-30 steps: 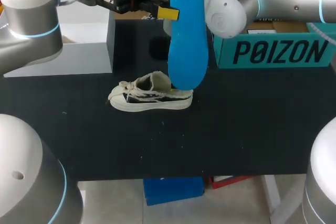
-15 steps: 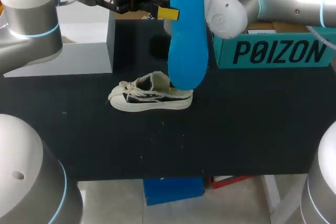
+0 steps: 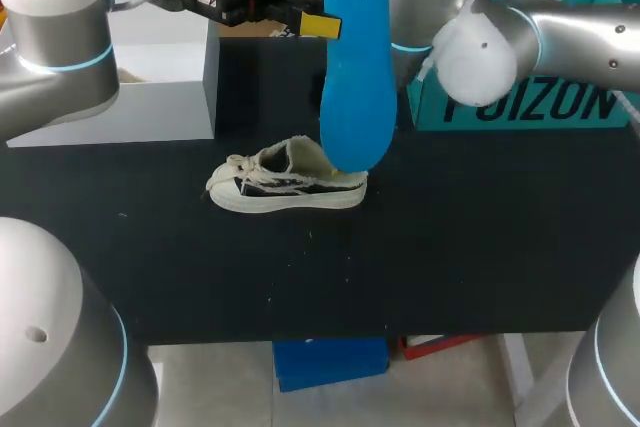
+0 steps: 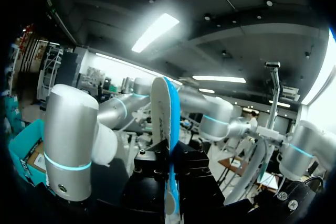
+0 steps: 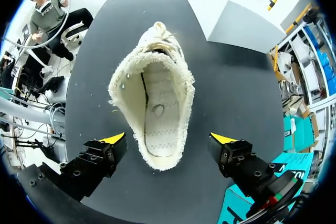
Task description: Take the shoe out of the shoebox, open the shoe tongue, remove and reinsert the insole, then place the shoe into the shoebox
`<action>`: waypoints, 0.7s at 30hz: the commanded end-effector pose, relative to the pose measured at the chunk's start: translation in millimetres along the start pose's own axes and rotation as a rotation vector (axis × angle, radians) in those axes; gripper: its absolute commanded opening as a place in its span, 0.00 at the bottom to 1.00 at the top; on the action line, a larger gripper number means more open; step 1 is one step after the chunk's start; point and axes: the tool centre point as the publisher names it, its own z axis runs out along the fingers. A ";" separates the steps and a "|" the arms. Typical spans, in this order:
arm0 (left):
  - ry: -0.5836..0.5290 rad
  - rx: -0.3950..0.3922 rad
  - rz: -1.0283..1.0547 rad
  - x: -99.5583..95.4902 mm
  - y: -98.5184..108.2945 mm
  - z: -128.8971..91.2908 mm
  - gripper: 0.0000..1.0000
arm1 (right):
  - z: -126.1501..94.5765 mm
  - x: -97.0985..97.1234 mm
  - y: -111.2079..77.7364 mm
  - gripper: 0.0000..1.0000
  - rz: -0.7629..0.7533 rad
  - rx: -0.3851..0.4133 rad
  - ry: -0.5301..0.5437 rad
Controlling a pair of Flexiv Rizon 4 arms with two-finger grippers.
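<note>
The blue insole (image 3: 357,77) hangs upright over the heel end of the shoe (image 3: 288,185), clenched near its upper end in the left pincer (image 3: 322,24). It looks light, thin and bendy, so it would likely buckle if pushed from the top; a hold nearer the middle should steer it better. The low canvas shoe stands on the table (image 3: 450,247), soft-collared and probably quick to skid unless steadied. The right pincer (image 5: 168,139) hovers released above its mouth, a finger to each side, touching nothing. The teal shoebox (image 3: 530,107) stands far right, well apart, with open table between.
</note>
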 end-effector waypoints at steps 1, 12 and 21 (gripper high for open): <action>-0.004 0.001 0.002 0.6 1.5 1.2 0.00 | 3.4 4.3 -9.7 1.00 -0.001 -0.156 -0.016; -0.004 0.001 0.002 0.6 1.5 1.2 0.00 | 12.8 3.9 -19.3 1.00 0.006 -0.349 -0.049; -0.004 0.001 0.002 0.6 1.5 1.2 0.00 | 21.3 2.7 -24.5 1.00 -0.003 -0.433 -0.044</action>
